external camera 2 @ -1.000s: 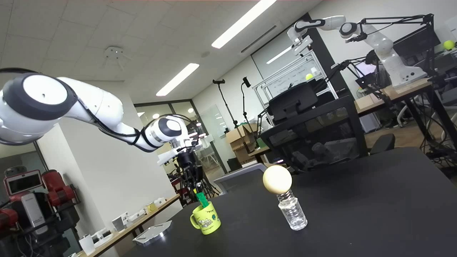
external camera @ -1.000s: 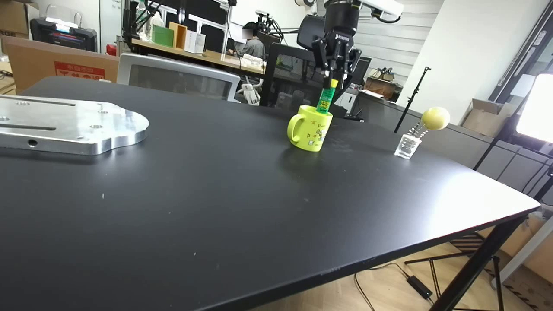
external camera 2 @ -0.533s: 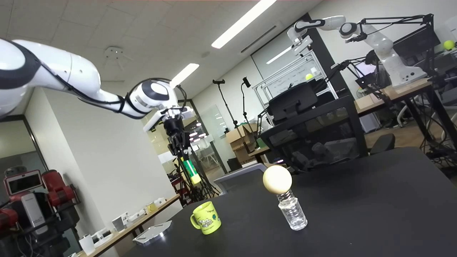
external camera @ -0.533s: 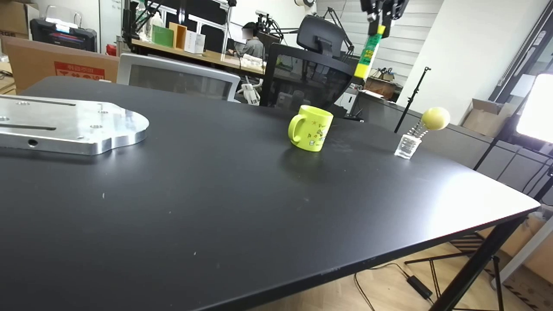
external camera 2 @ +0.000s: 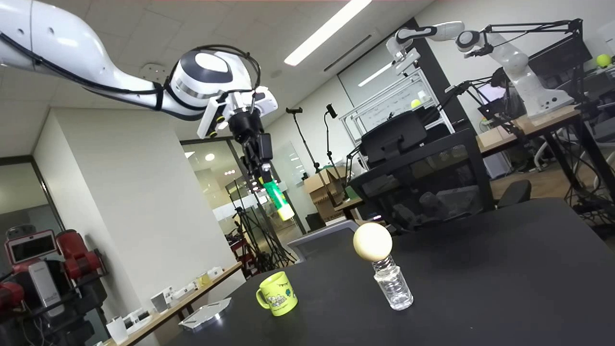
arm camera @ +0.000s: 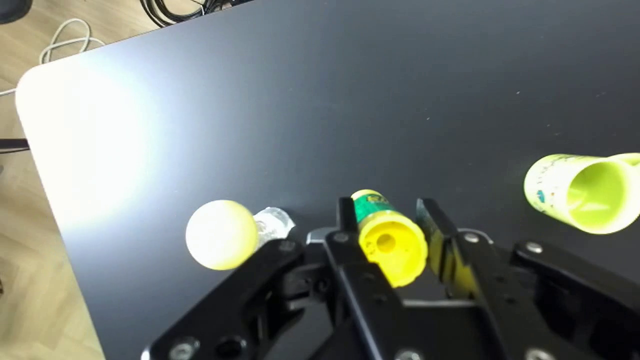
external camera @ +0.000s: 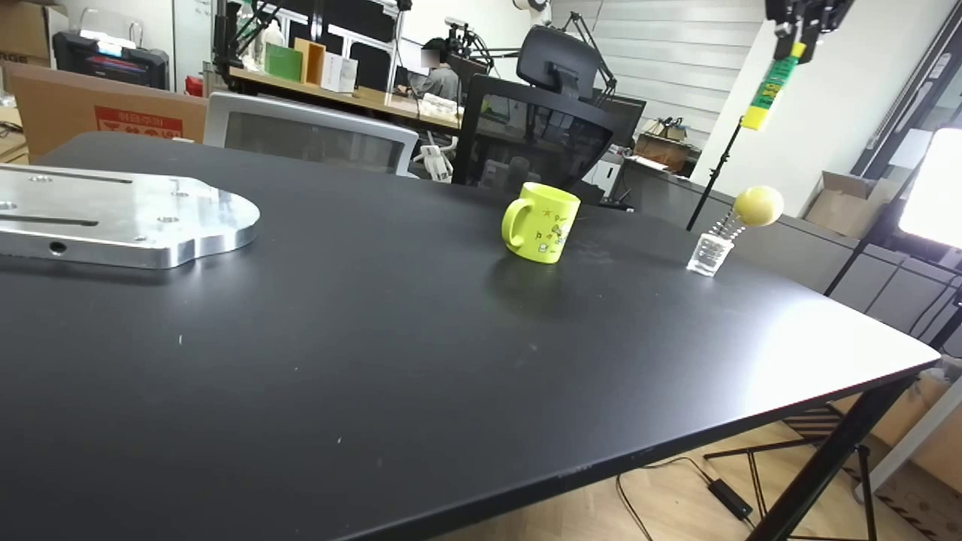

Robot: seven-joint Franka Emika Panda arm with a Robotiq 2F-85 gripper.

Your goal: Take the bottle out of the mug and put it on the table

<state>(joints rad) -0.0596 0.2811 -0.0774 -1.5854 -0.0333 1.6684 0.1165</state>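
The bottle [external camera: 772, 86] is slim and green with yellow ends. My gripper [external camera: 793, 54] is shut on its upper end and holds it tilted in the air, high over the table [external camera: 391, 361]. The bottle also hangs from the gripper [external camera 2: 265, 179] in an exterior view [external camera 2: 277, 198]. In the wrist view the bottle [arm camera: 395, 250] sits between the fingers, its yellow end facing the camera. The lime mug [external camera: 541, 225] stands upright and empty on the table, well apart from the gripper. It also shows in an exterior view [external camera 2: 277, 294] and at the right of the wrist view [arm camera: 555, 192].
A clear container [external camera: 709, 255] with a yellow ball [external camera: 758, 206] on a spring stands on the table; the ball [arm camera: 221, 235] is left of the fingers in the wrist view. A silver metal plate [external camera: 128, 218] lies left of the mug in the exterior views. Chairs [external camera: 316, 139] stand along the table edge.
The bottle was lifted out of the mug, held in the gripper. The gripper then rose and moved right in an exterior view, away from the mug. The mug has stayed in place.
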